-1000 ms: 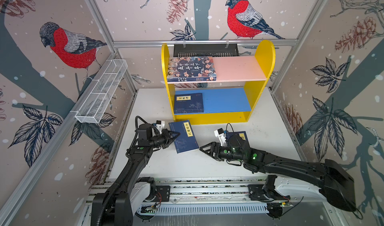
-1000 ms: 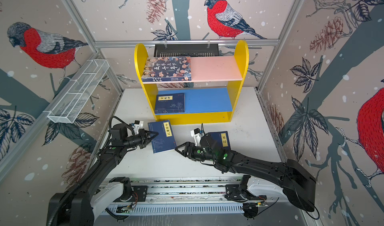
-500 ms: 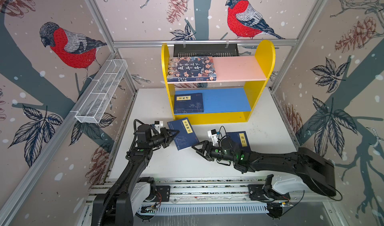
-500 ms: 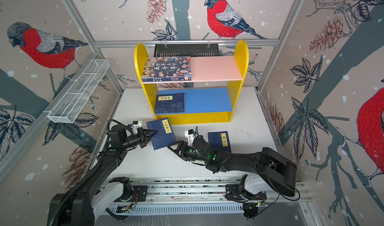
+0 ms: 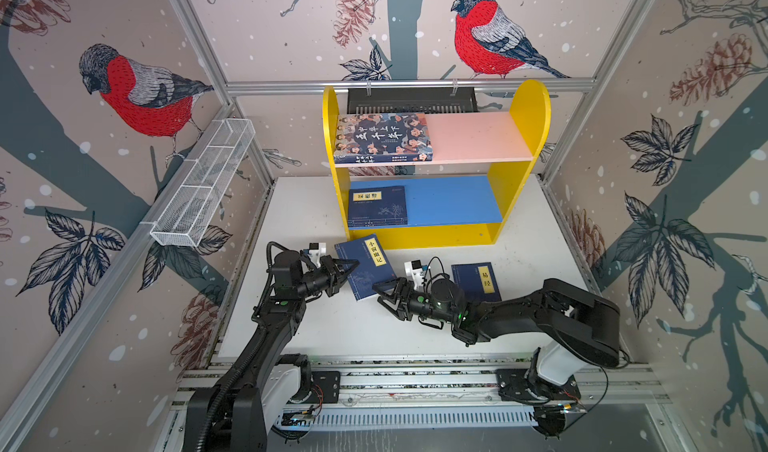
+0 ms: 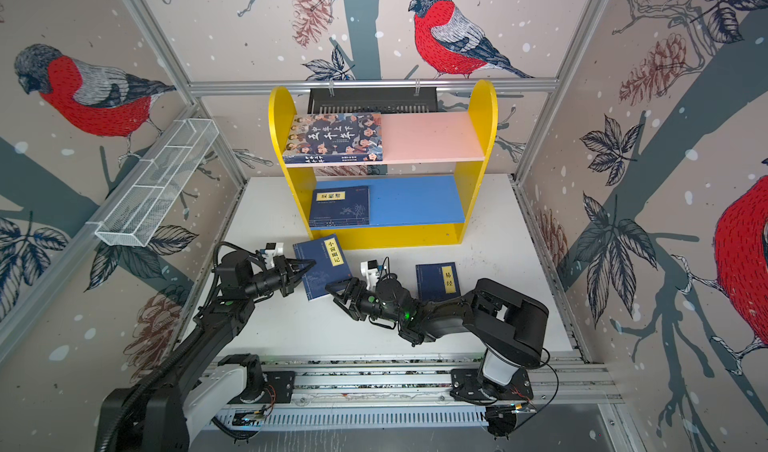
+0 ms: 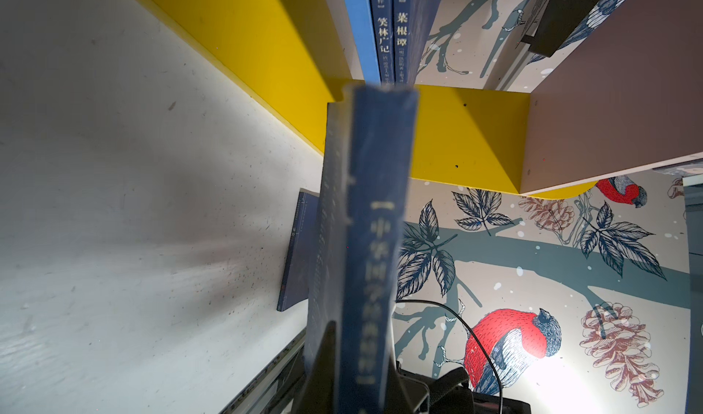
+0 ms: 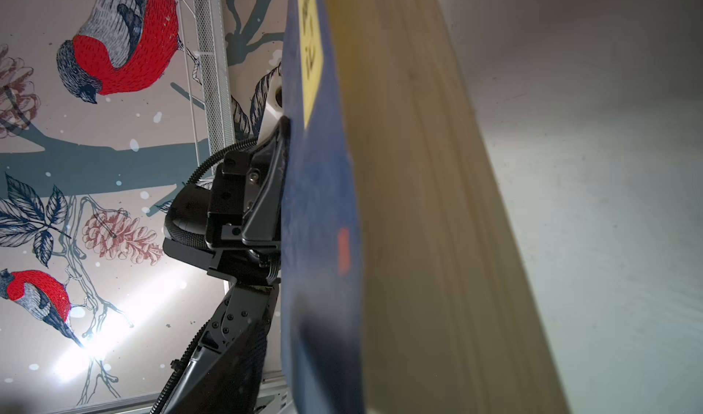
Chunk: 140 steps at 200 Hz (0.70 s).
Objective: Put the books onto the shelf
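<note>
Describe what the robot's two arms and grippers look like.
Both arms, left arm and right arm, are black and jointed with white base segments. Each wrist carries a small white block and thin black cable loops. A ribbed black hose runs along the left arm. The left gripper and right gripper are black and taper to points.

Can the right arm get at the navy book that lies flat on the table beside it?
Probably yes. The navy book lies bare close by, and the right gripper is open, though it points away, at the held book in the left gripper.
</note>
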### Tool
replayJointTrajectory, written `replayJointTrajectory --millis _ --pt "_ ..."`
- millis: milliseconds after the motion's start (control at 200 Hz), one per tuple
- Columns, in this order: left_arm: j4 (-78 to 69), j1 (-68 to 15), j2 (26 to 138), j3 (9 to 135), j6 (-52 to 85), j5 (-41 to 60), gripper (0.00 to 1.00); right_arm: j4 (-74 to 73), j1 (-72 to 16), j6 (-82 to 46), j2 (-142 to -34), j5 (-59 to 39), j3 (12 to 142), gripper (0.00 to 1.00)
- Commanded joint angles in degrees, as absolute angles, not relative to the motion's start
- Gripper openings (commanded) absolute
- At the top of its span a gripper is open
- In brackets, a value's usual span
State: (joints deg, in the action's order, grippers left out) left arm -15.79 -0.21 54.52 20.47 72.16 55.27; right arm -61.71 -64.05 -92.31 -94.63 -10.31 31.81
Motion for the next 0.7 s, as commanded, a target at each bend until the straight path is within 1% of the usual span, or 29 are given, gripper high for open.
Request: replayJointTrajectory --millis 0,115,220,315,390,475,600,655,696 --pt "-18.37 0.00 54.13 20.22 72.86 56.38 0.00 -67.81 -63.87 -95.28 -95.55 -7.12 31.47 0.70" --pt "-18.05 0.00 54.03 20.30 72.86 56.08 0.00 -68.24 -63.64 -96.32 -96.13 -5.72 31.44 0.68" --pt "-17.67 0.00 54.19 20.30 72.82 55.81 0.00 -68.52 -63.38 -96.54 -97.15 -5.74 32.17 0.63" --pt "-16.87 0.00 54.32 20.30 72.49 55.59 0.00 -69.93 -63.03 -97.09 -97.64 -5.21 31.76 0.54" --pt "-16.26 0.15 54.48 20.39 72.16 55.47 0.00 -70.55 -62.69 -97.21 -97.80 -5.01 31.38 0.44" --pt "-15.86 0.34 54.60 20.30 71.85 55.45 0.00 -71.56 -62.67 -97.38 -97.99 -4.64 31.03 0.35" --pt "-15.37 0.56 54.76 20.13 71.42 55.21 0.00 -72.06 -62.41 -97.30 -98.60 -5.04 31.54 0.17" --pt "-14.86 0.64 54.76 20.04 71.13 55.11 0.00 -72.07 -62.23 -97.23 -99.02 -5.51 31.88 0.15" --pt "-14.55 0.67 54.53 20.02 70.95 55.11 0.00 -72.39 -62.14 -97.21 -99.37 -5.86 31.99 0.11"
